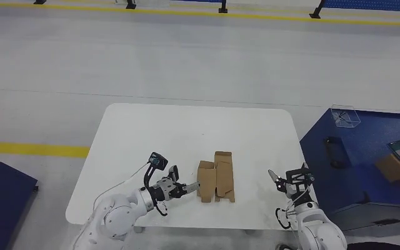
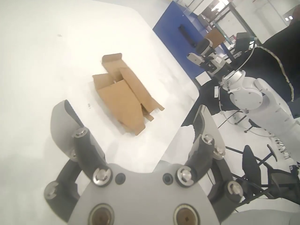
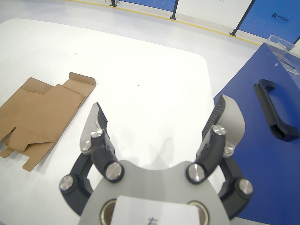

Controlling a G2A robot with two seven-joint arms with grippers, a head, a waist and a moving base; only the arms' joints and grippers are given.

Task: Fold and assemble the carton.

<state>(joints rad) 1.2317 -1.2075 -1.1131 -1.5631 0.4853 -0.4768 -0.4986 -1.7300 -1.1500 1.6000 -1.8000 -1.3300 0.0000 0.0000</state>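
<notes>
White table (image 1: 156,125), near-centre: carton (image 1: 216,177) lying flat, unassembled; left gripper (image 2: 132,106) spread wide, empty, just left of it; right gripper (image 3: 159,101) wide, empty, well to its right; step judged opening approach, next needing an edge grasp to raise a panel.

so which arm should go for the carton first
Left, probably. The left gripper is open, with its fingertips just beside the carton. The right gripper, also open, sits at the edge of the table, well apart from the carton.
</notes>
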